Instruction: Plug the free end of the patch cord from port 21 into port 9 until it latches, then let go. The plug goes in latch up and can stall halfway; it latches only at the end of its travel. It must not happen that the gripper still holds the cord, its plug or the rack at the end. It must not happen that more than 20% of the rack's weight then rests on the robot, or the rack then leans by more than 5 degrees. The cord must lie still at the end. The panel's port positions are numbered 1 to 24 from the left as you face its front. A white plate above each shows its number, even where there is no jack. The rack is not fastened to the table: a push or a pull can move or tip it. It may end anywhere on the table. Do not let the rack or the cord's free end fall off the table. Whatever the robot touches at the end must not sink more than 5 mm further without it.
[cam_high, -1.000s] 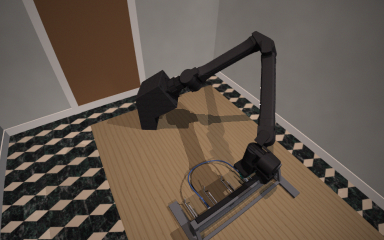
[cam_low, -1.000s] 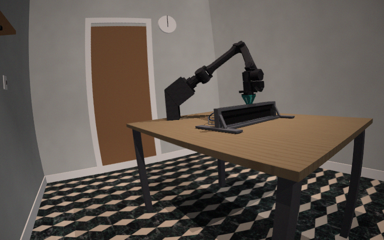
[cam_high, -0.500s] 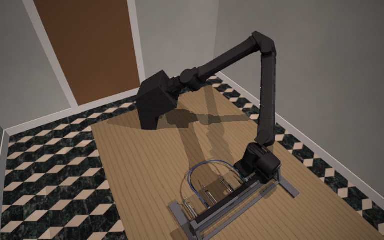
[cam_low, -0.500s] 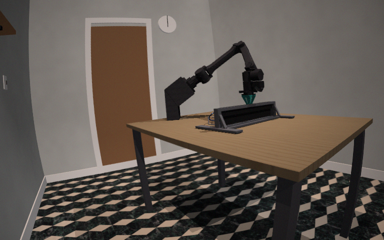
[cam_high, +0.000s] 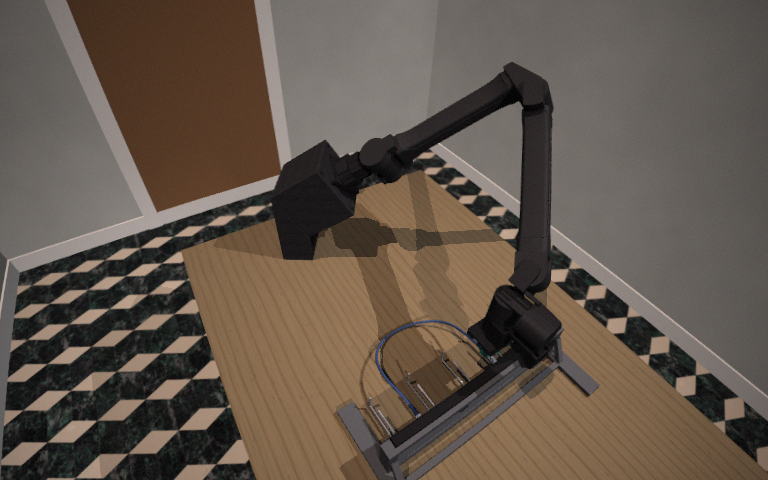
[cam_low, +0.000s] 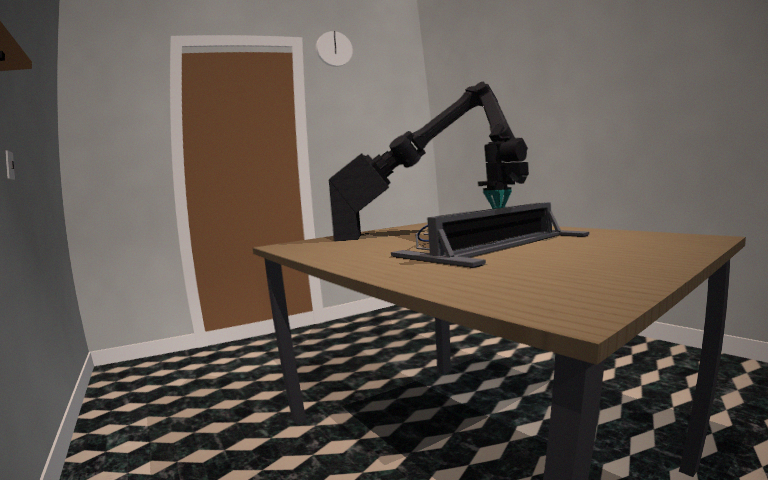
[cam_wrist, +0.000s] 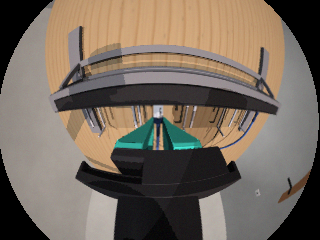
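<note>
Grey walls (cam_high: 623, 84) (cam_low: 538, 101) surround the wooden table (cam_high: 294, 316) (cam_low: 566, 283) (cam_wrist: 170, 25) and patterned floor (cam_high: 113, 350) (cam_low: 317, 384).

Between the fingertips of the gripper (cam_high: 491, 357) (cam_low: 498, 207) (cam_wrist: 158, 119) the plug (cam_wrist: 158, 111) looks like pale, smooth plastic. The fingers themselves are teal, plastic-looking — smooth, with a slight sheen on their facets. Above them the arm (cam_high: 535, 186) (cam_low: 450, 116) has a black, mostly matt finish. Trailing from the hand, the patch cord (cam_high: 378, 353) (cam_wrist: 245, 137) has a smooth blue jacket that looks like plastic. Just beside the fingertips, the rack (cam_high: 577, 378) (cam_low: 546, 206) (cam_wrist: 160, 77) looks like smooth, dull grey painted metal. Beneath the hand lies the table top (cam_high: 294, 339) (cam_low: 566, 288) (cam_wrist: 165, 25) — brown wood with visible grain and a low sheen. Far below the hand, the floor (cam_high: 113, 339) (cam_low: 226, 396) has dark, marble-like tiles with veining, set among plain pale ones.
</note>
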